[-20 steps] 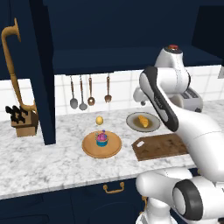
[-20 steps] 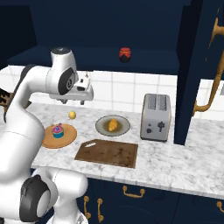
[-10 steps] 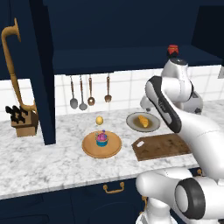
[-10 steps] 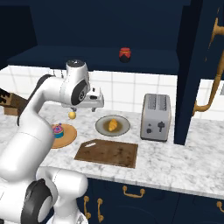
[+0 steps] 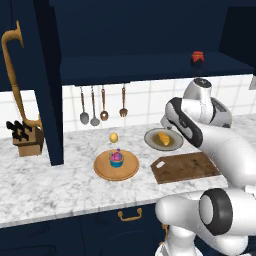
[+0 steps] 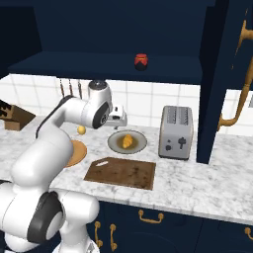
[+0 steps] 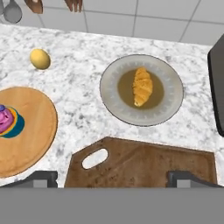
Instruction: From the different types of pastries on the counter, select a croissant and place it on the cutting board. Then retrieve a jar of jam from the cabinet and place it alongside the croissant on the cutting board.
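Observation:
The golden croissant (image 7: 142,86) lies on a round grey plate (image 7: 111,103), also seen in the left base view as croissant (image 5: 162,138) and in the right as croissant (image 6: 127,141). The dark brown cutting board (image 7: 144,164) sits bare just in front of that plate, cutting board (image 6: 121,172). My gripper (image 7: 113,178) hovers just beyond the board's far edge, open and holding nothing; in the right base view the gripper (image 6: 120,118) hangs over the plate's left rim. The red jam jar (image 6: 141,61) stands on the navy cabinet shelf (image 6: 99,69). Left of the plate are a yellow bun (image 7: 40,58) and the pink cupcake (image 7: 6,120).
The cupcake rests on a round light-wood plate (image 7: 30,131). A silver toaster (image 6: 175,132) stands right of the grey plate. Utensils (image 5: 102,105) hang on the tiled wall, and a knife block (image 5: 25,140) sits at the far left. A navy cabinet wall (image 5: 50,100) drops to the counter.
The arm has swung right and lower, from above the wood plate side to over the grey plate and board. The gripper stays open. Nothing on the counter moved.

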